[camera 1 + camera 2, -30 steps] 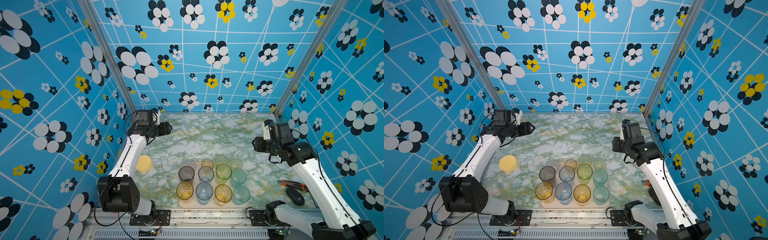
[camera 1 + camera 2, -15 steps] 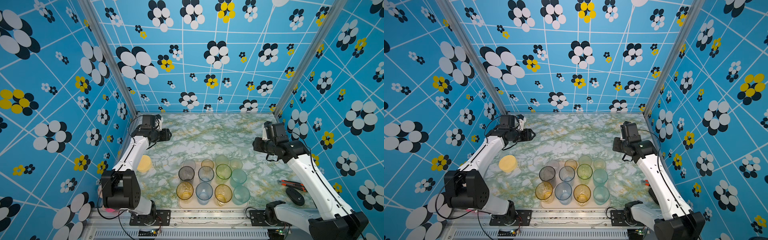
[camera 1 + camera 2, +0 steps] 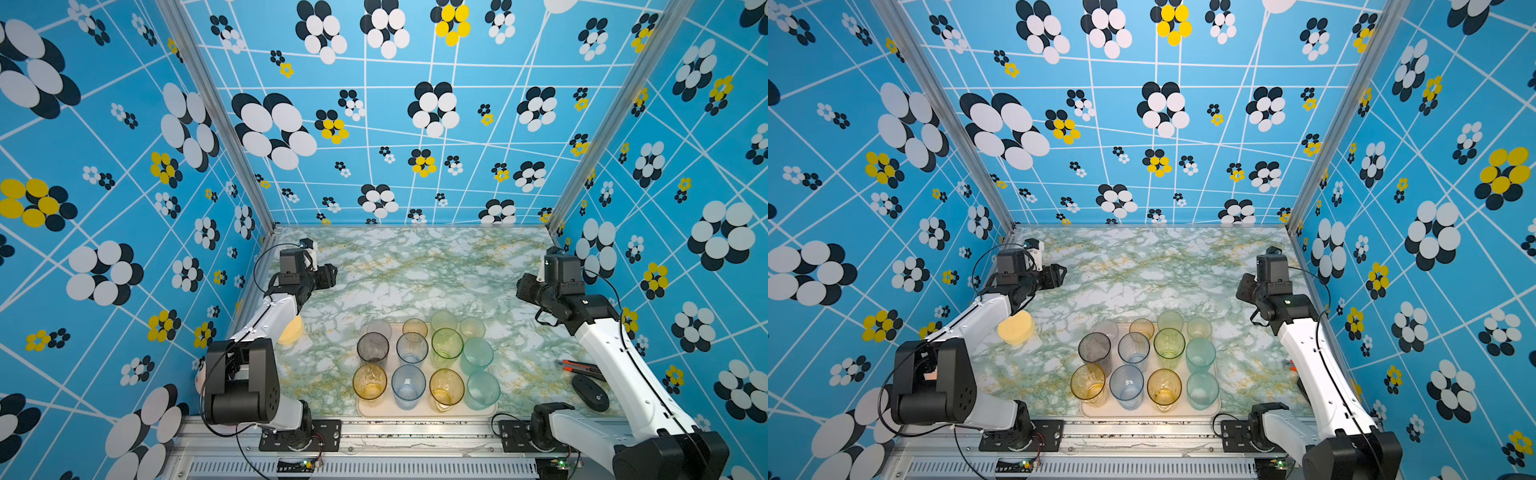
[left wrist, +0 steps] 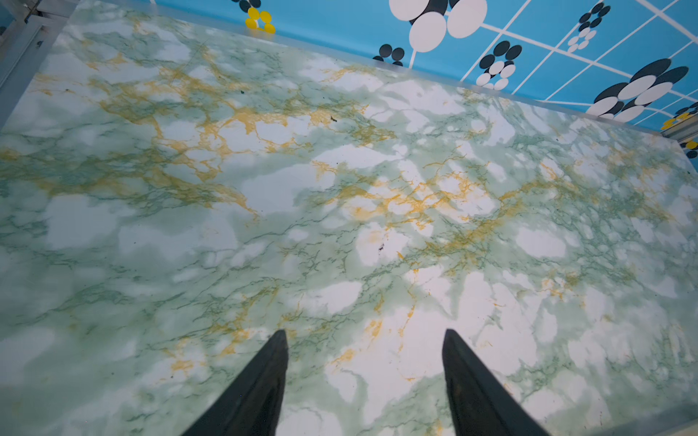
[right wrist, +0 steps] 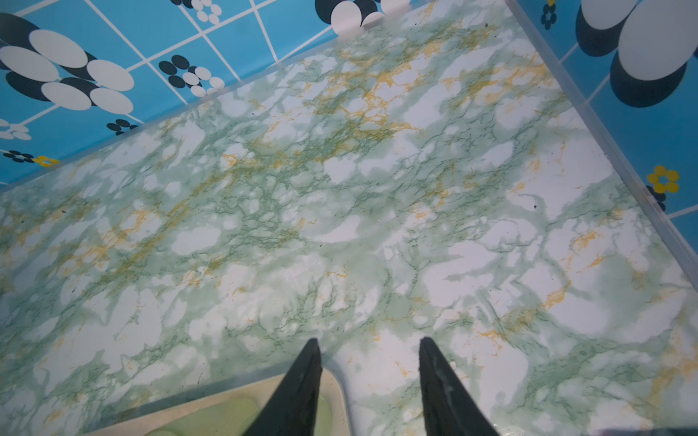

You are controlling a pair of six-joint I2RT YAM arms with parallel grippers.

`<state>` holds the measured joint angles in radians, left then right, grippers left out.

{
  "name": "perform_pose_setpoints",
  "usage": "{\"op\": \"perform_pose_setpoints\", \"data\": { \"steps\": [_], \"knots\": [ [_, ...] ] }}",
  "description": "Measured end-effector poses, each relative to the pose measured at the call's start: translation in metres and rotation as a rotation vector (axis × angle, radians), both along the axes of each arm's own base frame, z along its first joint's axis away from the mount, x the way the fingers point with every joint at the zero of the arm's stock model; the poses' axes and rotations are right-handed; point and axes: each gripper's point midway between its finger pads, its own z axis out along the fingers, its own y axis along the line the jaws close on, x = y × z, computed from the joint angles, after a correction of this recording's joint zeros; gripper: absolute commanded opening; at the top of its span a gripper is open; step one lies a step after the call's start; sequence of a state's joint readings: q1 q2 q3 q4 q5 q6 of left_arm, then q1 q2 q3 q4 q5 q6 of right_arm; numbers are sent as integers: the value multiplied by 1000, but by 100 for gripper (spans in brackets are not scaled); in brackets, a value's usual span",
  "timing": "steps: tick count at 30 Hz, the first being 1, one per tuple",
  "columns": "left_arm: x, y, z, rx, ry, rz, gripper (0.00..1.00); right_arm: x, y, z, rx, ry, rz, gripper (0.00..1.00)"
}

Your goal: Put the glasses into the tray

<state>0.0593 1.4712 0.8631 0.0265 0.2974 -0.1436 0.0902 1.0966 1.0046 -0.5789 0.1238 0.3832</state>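
We count perhaps twelve translucent tinted tumblers [image 3: 408, 384] upright in the shallow cream rectangular tray [image 3: 426, 412]; our left gripper [image 4: 364, 332] and right gripper [image 5: 370, 339] hover empty, jaws parted.

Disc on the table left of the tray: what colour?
The disc is plain pale yellow, with no pattern. It shows best in a top view.

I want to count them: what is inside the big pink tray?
Twelve glasses stand upright in the tray, three rows of four. The back row is partly hidden behind taller ones, and most of the tray's floor is covered.
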Motion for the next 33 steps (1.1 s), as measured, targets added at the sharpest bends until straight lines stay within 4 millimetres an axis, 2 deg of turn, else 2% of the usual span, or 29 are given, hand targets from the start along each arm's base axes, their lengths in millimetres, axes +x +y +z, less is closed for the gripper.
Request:
{"op": "perform_pose_setpoints", "data": {
  "steps": [3,5,6,7,13,17,22,27,33],
  "knots": [
    [-10,7,-22,29,11,7,70,3,-1,3,0,-19,-8,45],
    [-14,13,-33,50,-2,25,77,5,-3,5,0,-41,-21,45],
    [-15,17,-37,65,-17,39,91,4,-4,3,-1,-45,-29,45],
    [-15,19,-41,75,-25,49,99,3,-5,2,-1,-49,-35,45],
    [-4,31,-56,100,-55,94,99,-7,-13,-12,-14,-68,-80,45],
    [-3,32,-52,105,-104,100,99,-16,-22,-22,-38,-83,-123,45],
    [-24,26,-57,126,-182,86,99,-28,-35,-17,-64,-176,-185,45],
    [-42,6,-73,174,-229,27,99,-39,-45,-13,-74,-290,-235,45],
    [-32,4,-53,203,-318,10,99,-34,-50,-7,-117,-333,-241,47]
  ]
}}
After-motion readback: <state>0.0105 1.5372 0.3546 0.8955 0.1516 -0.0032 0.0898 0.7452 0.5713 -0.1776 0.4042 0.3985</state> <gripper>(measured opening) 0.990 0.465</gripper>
